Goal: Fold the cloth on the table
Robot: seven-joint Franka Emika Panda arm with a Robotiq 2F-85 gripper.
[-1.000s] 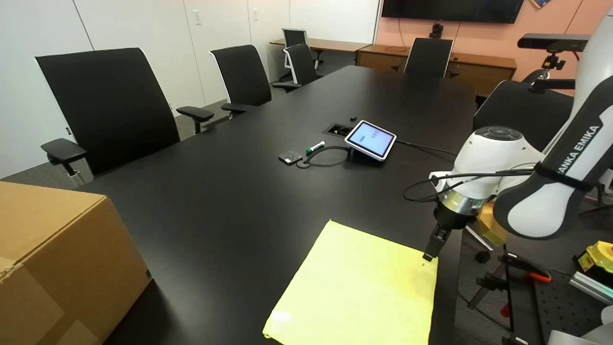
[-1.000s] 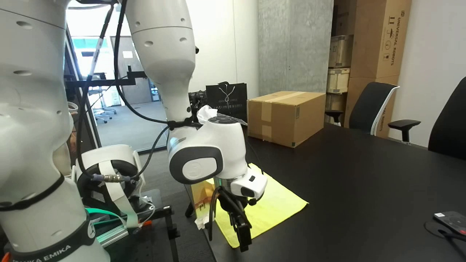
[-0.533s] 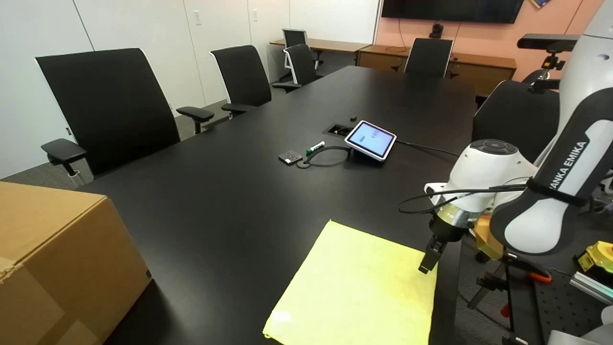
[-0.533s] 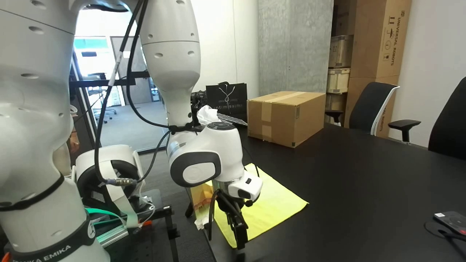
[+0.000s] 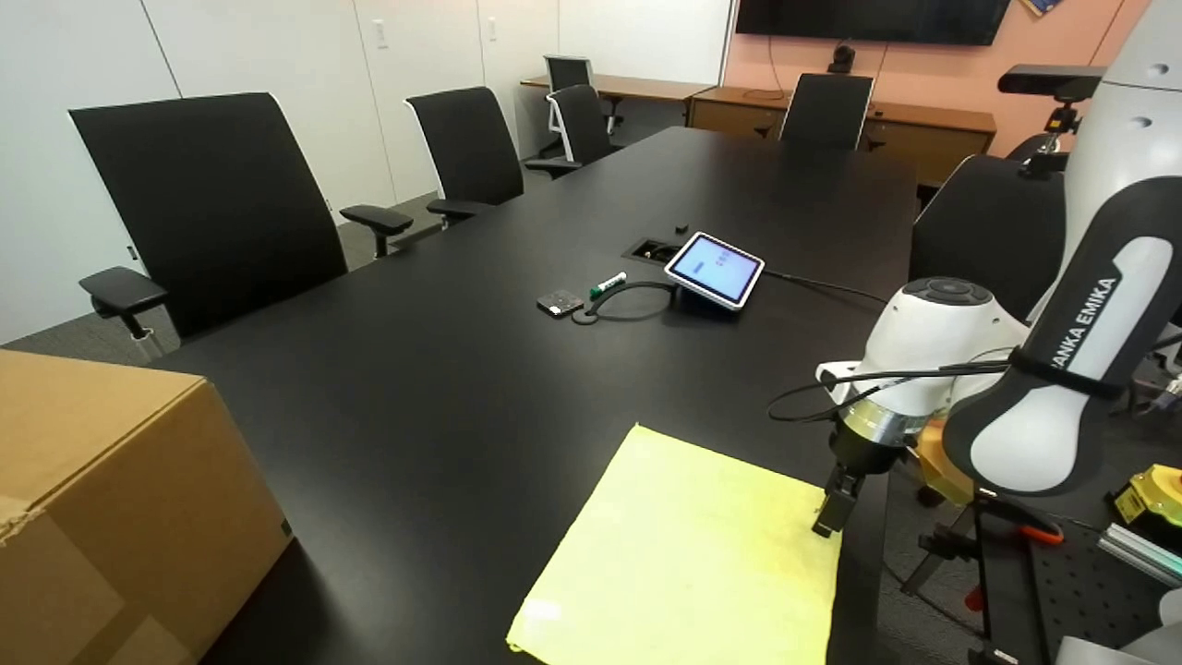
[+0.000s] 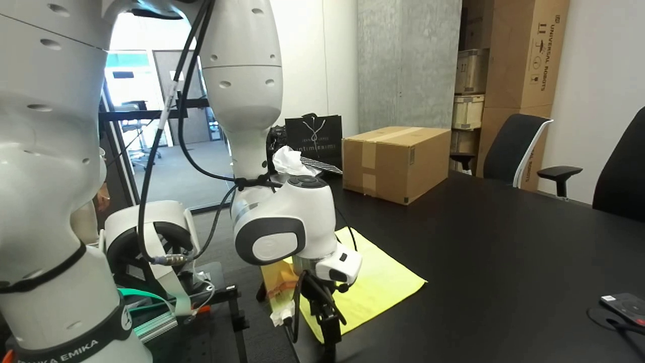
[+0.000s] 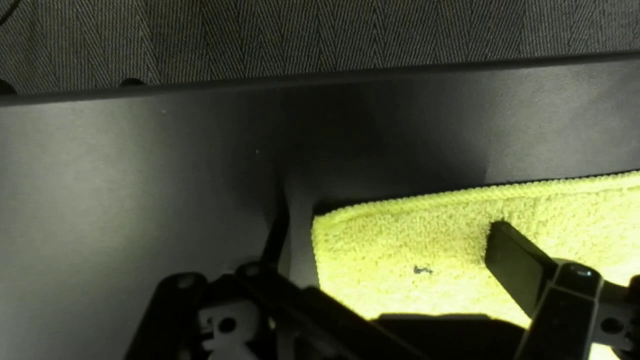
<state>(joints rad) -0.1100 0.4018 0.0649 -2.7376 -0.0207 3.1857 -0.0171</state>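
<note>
Wrist view: hand (image 7: 390,225) wide, yellow cloth (image 7: 440,240) flat, one corner toward upper left, long axis unclear.

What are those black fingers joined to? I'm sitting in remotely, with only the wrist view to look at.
Observer: A white arm with dark trim; both exterior views show it.
Visitor: What else is around?
Observer: A cardboard box standing on the table, in both exterior views.
Visitor: Any folding done?
Observer: None visible: in an exterior view the cloth lies spread out, though the frame cuts part off.
</note>
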